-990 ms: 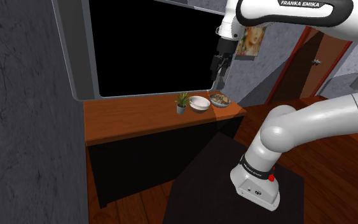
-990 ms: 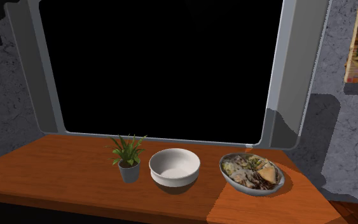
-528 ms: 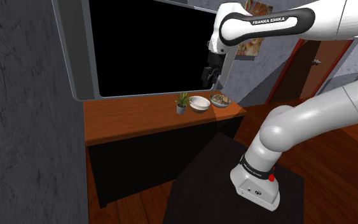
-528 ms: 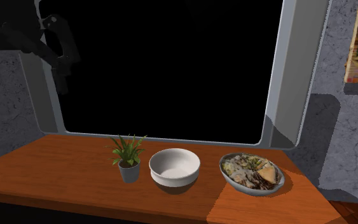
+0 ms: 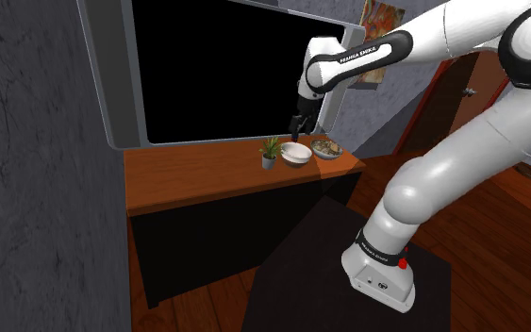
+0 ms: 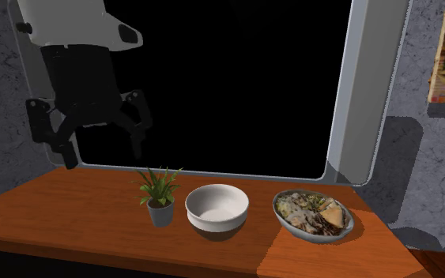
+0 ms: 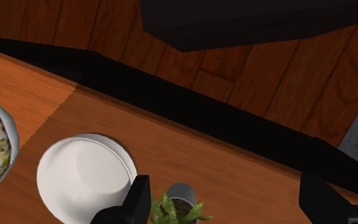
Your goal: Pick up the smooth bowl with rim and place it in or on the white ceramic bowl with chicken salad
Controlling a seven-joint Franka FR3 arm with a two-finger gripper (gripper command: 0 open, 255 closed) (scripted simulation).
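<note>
**Line up on the rim, clear of the plant**

Shoulder view: the claw [image 5: 299, 123] hangs above the table [image 5: 188, 179], over the row of plant [image 5: 270, 151], empty white bowl [image 5: 296, 153] and salad bowl [image 5: 326, 147]. Which one it is over is hard to tell from here.

Second exterior view: the claw [image 6: 103, 150] is spread wide and holds nothing. It sits high and toward this view's left of the plant [image 6: 160, 197]. The white bowl [image 6: 216, 207] stands between the plant and the salad bowl [image 6: 313, 214], apart from both.

Wrist view: the plant [image 7: 180, 207] lies in the gap, just beside one finger [image 7: 139, 198], and the white bowl [image 7: 85, 178] lies outside it. I would slide toward the bowl first. Then I would come down with one finger inside the rim on the side away from the leaves.
</note>
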